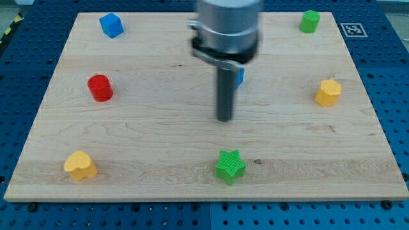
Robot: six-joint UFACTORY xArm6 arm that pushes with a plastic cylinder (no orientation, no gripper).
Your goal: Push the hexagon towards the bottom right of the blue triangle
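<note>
The yellow hexagon point(328, 92) lies near the board's right edge, mid-height. The blue triangle point(239, 76) is mostly hidden behind my rod near the board's middle; only a sliver shows on the rod's right side. My tip point(224, 119) rests on the board just below and slightly left of the blue triangle, far to the left of the yellow hexagon and well above the green star point(230, 167).
A blue cube point(111, 25) sits at the top left, a red cylinder point(100, 87) at the left, a yellow heart point(80, 165) at the bottom left, and a green cylinder point(310, 21) at the top right. The wooden board point(160, 128) lies on a blue pegboard.
</note>
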